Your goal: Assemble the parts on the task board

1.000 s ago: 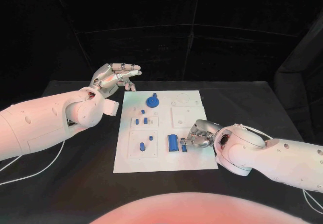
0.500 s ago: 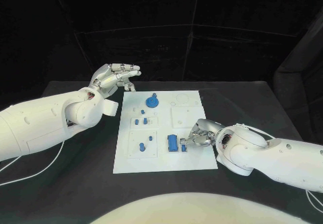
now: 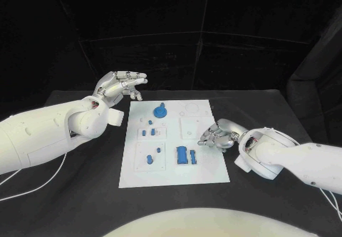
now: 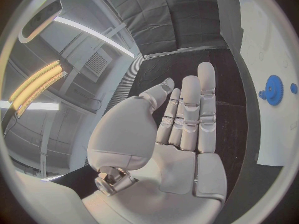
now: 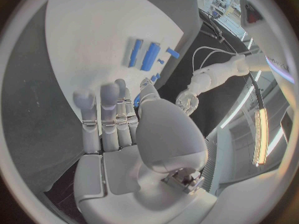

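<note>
Black cloth covers the counter [image 3: 85,197], on which the white task board [image 3: 178,170] is laid lengthwise at the middle. Several blue parts are seen on it: a round gear-like piece [image 3: 161,110] at the far end and two long bars [image 3: 187,155] nearer. The left hand [image 3: 122,84] is held above the counter just beyond the board's far left corner, fingers extended and apart, nothing held. The right hand [image 3: 217,135] is at the board's right edge, fingers curled; nothing is held.

The black table [image 3: 78,197] carries the white task board [image 3: 178,173], which lies flat at its centre. White cables [image 3: 28,185] hang from the robot's arms.
</note>
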Tool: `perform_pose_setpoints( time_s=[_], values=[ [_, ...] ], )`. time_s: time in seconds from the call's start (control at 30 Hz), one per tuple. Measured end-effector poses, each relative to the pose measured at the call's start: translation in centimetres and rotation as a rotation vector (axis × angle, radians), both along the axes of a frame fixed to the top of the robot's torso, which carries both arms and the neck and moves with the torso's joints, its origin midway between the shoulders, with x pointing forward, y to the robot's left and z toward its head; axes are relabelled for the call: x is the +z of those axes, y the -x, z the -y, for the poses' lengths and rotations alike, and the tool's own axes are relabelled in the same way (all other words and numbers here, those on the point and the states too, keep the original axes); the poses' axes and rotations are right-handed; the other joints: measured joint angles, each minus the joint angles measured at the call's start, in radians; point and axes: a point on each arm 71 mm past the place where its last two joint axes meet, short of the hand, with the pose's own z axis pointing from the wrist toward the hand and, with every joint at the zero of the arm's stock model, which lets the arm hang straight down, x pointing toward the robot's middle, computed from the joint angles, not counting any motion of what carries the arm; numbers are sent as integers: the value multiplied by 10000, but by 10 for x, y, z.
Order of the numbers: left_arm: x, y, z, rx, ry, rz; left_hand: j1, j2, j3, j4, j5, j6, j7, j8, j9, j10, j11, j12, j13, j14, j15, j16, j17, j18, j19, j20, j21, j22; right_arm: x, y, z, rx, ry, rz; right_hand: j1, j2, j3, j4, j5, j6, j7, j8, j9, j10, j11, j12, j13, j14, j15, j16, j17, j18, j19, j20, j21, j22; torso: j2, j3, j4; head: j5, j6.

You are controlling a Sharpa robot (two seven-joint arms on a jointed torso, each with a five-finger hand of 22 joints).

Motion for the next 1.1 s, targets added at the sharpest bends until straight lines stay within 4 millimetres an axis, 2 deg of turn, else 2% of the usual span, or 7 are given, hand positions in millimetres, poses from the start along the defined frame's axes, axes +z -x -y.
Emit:
perform_pose_setpoints(
  time_s=[0.1,0.37,0.6,0.73,0.87,1.03,1.1],
  values=[
    [-1,-2,-2,42,-5,-1,-133,-29,-151,67,0,-29,-29,67,0,-23,-23,138,0,-299,17,-100,-81,2,-215,30,-172,-86,7,-19,9,-347,-1349,36,491,107,-12,-184,-76,-228,277,-130,-207,-229,389,-1862,-2020,-467,311,-2387,-1457,71,-663,360,-2386,-1902,-64,-12,12,-39,100],
    [-5,-13,-6,307,66,-107,-261,72,-395,146,0,-65,-64,264,-10,24,12,181,-120,-1631,183,-2494,-1175,-1,-1587,182,-1641,-998,10,-76,23,-1258,-4296,624,916,346,106,-717,-218,-345,600,-407,-919,-684,917,-3193,-4551,-2289,1209,-5983,-3556,69,-1648,1098,-5638,-4339,-374,-98,10,-135,453],
    [-18,-29,-10,703,34,-262,-389,31,-800,382,90,-410,100,-120,-52,-96,380,-1053,-129,-3411,1127,-6181,-2697,-1,-4206,1012,-4180,-2653,5,-111,22,-1625,-5726,1310,558,423,87,-1249,-269,-615,614,-407,-1781,-1229,1172,-3194,-6129,-2667,1509,-7281,-5027,68,-1617,1553,-7451,-5903,-627,-134,-46,-143,880],
    [-31,-33,-11,948,-4,-433,-388,31,-1189,439,87,-619,133,-398,-52,-346,630,-1681,-128,-3782,1425,-7187,-3079,3,-5276,1378,-4918,-3227,2,-123,18,-1715,-6236,1477,340,515,95,-1391,-269,-651,650,-406,-2030,-1343,1213,-3194,-6524,-2653,1572,-7309,-5387,68,-1569,1600,-7888,-6308,-762,-121,-99,-124,986],
    [-41,-34,-8,1052,10,-578,-319,100,-1518,463,86,-619,133,-591,-52,-376,661,-2130,-128,-3791,1447,-7828,-3176,4,-5828,1594,-5184,-3573,0,-132,18,-1811,-6548,1578,117,562,121,-1610,-269,-651,649,-406,-2290,-1343,1213,-3194,-6902,-2600,1625,-7309,-5751,67,-1448,1721,-8278,-6714,-855,-97,-95,-105,1060],
    [-41,-33,-8,1053,8,-624,-2209,172,-1918,704,-193,-2065,-190,-906,-358,-1790,402,-2376,-414,-5085,1212,-8228,-3488,-77,-6813,1199,-5544,-3866,0,-129,17,-1783,-6585,1529,-2106,140,289,-1772,-479,-2060,361,-759,-2494,-2957,938,-3550,-7278,-4198,1419,-7638,-6171,56,-2822,1307,-8629,-7152,-862,-84,-89,-81,1106],
    [-42,-30,-6,1048,54,-657,-3157,151,-2137,923,-268,-2768,-348,-1141,-471,-2512,247,-2489,-521,-5765,1071,-8408,-3601,-217,-7339,969,-5684,-4005,0,-126,15,-1774,-6648,1491,-3132,-7,411,-1782,-599,-2737,211,-868,-2662,-3703,805,-3650,-7399,-4973,1307,-7738,-6306,-178,-3514,1112,-8851,-7348,-862,-63,-89,-50,1181]
  ],
)
